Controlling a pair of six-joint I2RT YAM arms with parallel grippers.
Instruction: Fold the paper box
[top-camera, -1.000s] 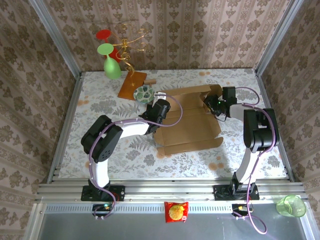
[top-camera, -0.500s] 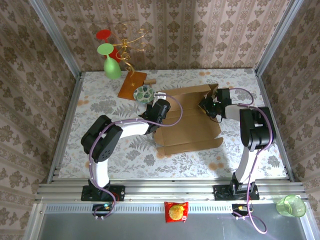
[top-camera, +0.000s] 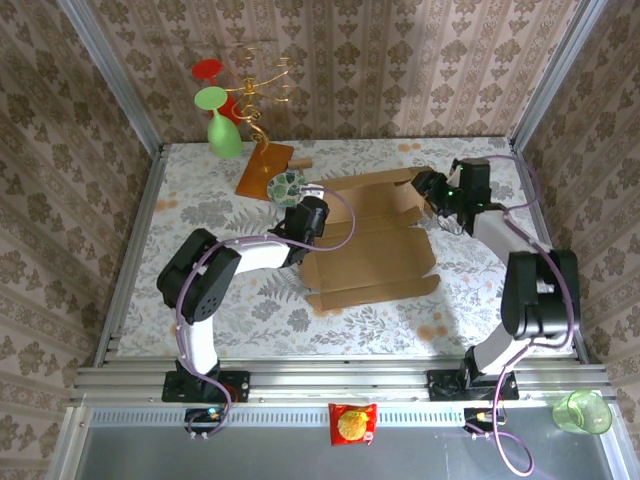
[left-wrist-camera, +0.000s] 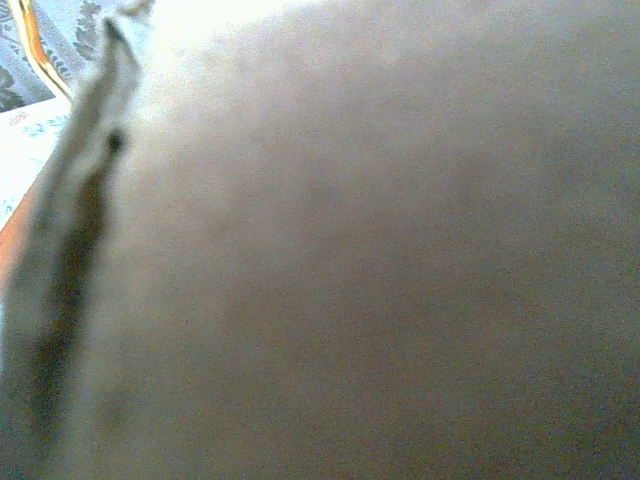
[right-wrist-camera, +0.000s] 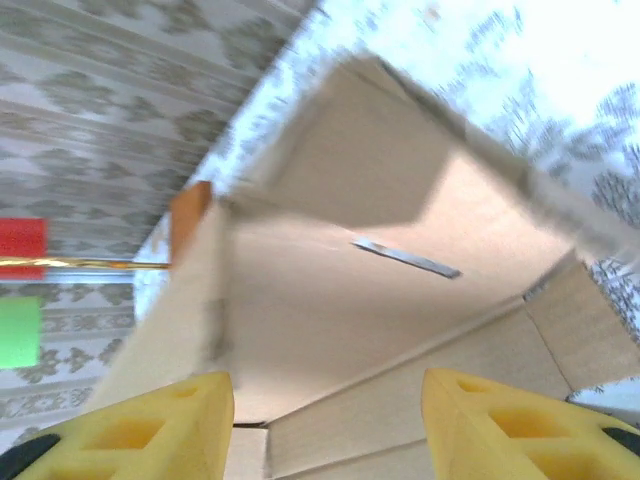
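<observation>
The paper box (top-camera: 370, 245) is a brown cardboard sheet lying mid-table, its rear wall and right rear flap standing up. My left gripper (top-camera: 305, 215) is at the box's left edge. Its fingers are hidden, and blurred cardboard (left-wrist-camera: 380, 260) sits right against its camera. It reads as shut on that left flap. My right gripper (top-camera: 432, 190) hovers by the box's right rear corner. In the right wrist view the right gripper (right-wrist-camera: 325, 430) is open, with nothing between its yellow fingertips (right-wrist-camera: 130, 420), and faces the box's inner walls (right-wrist-camera: 350, 300).
A gold wire stand on an orange-brown board (top-camera: 262, 168) holds a green glass (top-camera: 222, 130) and a red one (top-camera: 208, 70) at the back left. A patterned dish (top-camera: 288, 185) sits beside the left gripper. A snack packet (top-camera: 352, 422) and a green cup (top-camera: 582, 412) lie off the table in front.
The right gripper let go of the right rear flap, opened wider and rose. The left gripper and the box's left edge shifted slightly left.
</observation>
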